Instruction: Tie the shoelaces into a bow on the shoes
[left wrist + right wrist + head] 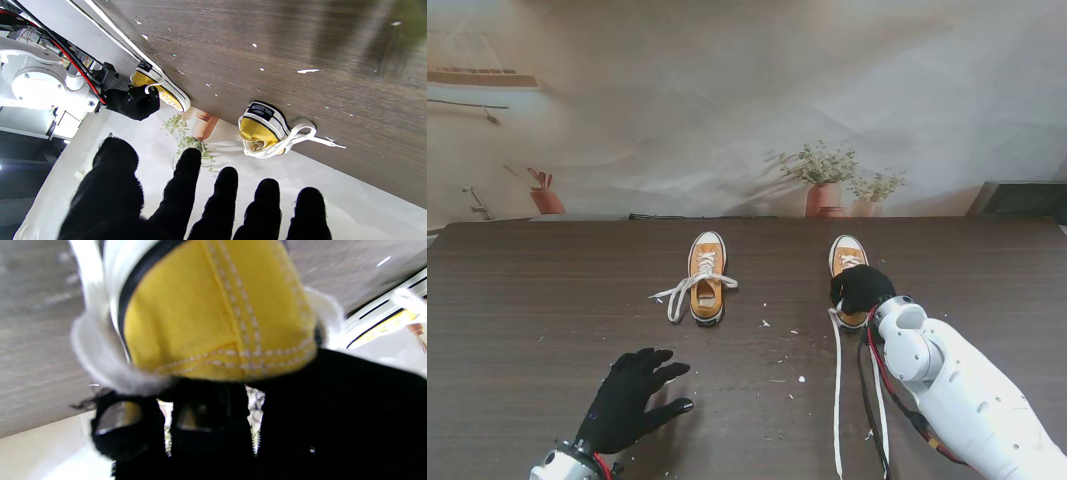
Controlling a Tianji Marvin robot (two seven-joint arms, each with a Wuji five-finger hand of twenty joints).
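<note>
Two yellow sneakers with white toes stand on the dark wooden table (547,300). On the left shoe (707,277) (263,128) the white laces (683,291) are tied in a bow. My right hand (862,288) (133,101), in a black glove, is clasped over the heel end of the right shoe (848,258) (217,313). That shoe's two long laces (837,400) trail straight back toward me. My left hand (632,398) (200,200) hovers near me above the table, fingers spread, holding nothing.
Potted plants (824,178) stand beyond the table's far edge, with a small pot (546,198) at the far left. White crumbs (767,323) dot the wood between the shoes. A black cable (867,400) runs along my right arm beside the laces.
</note>
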